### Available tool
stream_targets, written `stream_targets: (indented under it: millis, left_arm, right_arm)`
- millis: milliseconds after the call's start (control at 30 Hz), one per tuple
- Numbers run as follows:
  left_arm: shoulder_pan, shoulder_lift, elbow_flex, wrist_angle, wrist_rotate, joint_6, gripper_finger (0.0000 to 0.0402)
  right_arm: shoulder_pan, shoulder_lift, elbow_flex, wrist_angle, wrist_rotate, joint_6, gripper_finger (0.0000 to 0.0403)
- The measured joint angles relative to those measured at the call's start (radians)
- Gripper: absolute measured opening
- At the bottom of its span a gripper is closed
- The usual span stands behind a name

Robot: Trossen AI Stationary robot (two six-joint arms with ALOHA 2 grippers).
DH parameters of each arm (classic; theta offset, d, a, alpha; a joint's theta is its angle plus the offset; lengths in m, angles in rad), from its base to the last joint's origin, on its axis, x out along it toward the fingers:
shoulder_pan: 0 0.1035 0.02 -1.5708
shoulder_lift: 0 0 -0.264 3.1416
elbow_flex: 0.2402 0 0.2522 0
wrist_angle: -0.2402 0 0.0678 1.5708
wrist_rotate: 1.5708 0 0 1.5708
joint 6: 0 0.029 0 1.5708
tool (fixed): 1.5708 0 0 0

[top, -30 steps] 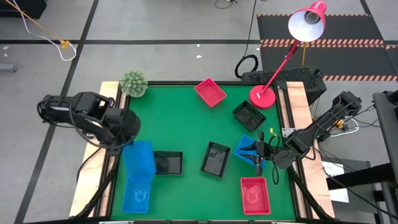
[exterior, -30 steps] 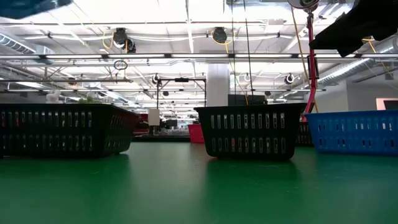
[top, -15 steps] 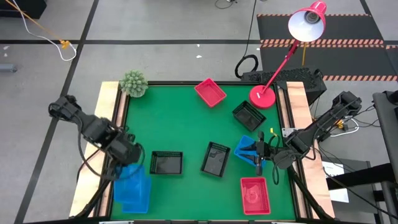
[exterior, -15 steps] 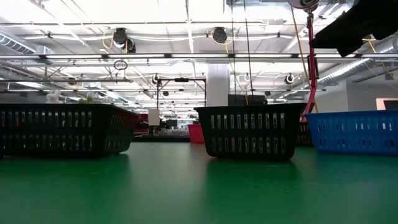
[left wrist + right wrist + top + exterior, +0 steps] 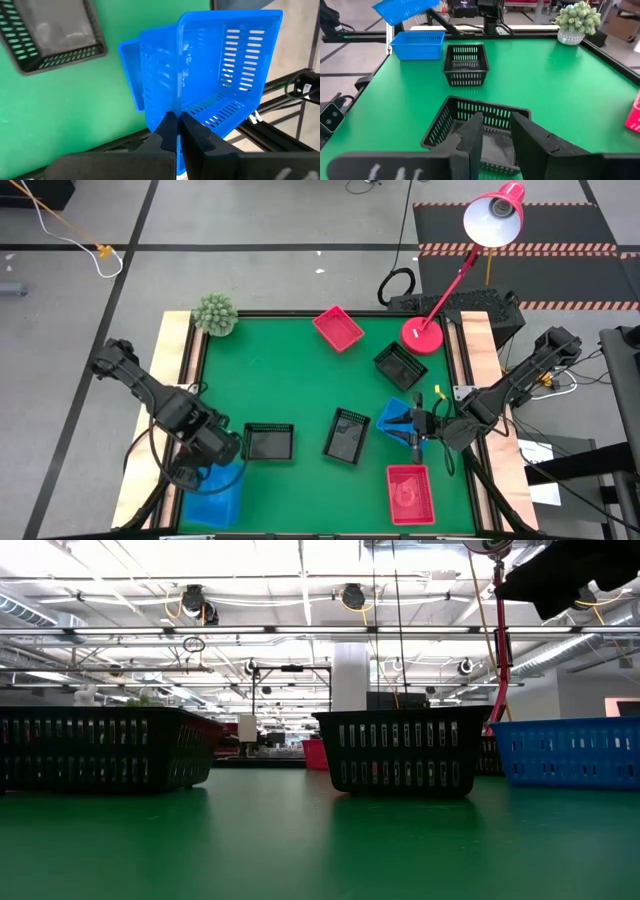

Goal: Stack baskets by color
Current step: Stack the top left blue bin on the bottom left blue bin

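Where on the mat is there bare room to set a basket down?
The widest bare patch lies between the plant, the far red basket and the left black basket. A narrower strip runs along the near edge, between the blue basket on the mat and the near red basket. The right side is crowded.

In the high view, the left tool [image 5: 222,452] is covered by its own wrist, and part of the blue basket [image 5: 215,495] beneath it is hidden. The right tool [image 5: 418,430] is in plain view over another blue basket [image 5: 393,418]. In the low view, that basket [image 5: 570,752] is cut by the frame edge.
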Motion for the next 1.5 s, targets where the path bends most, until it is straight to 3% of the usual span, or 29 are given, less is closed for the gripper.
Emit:
stream_targets:
  millis: [333, 767, 1067, 1500]
  left_arm:
    - [0.059, 0.0, -0.152, 0.099, 0.123, 0.084, 0.0005]
    - [0.155, 0.0, -0.278, 0.208, 0.201, 0.227, 0.0005]
    - [0.161, 0.0, -0.375, 0.279, 0.243, 0.235, 0.0005]
    - [0.161, 0.0, -0.425, 0.335, 0.26, 0.216, 0.0005]
  right_arm:
    - [0.0, 0.0, 0.0, 0.029, 0.0, -0.055, 0.0096]
    - [0.0, 0.0, 0.0, 0.029, 0.0, -0.059, 0.0096]
    - [0.0, 0.0, 0.0, 0.028, 0.0, -0.066, 0.0096]
    - [0.0, 0.0, 0.0, 0.028, 0.0, -0.066, 0.0096]
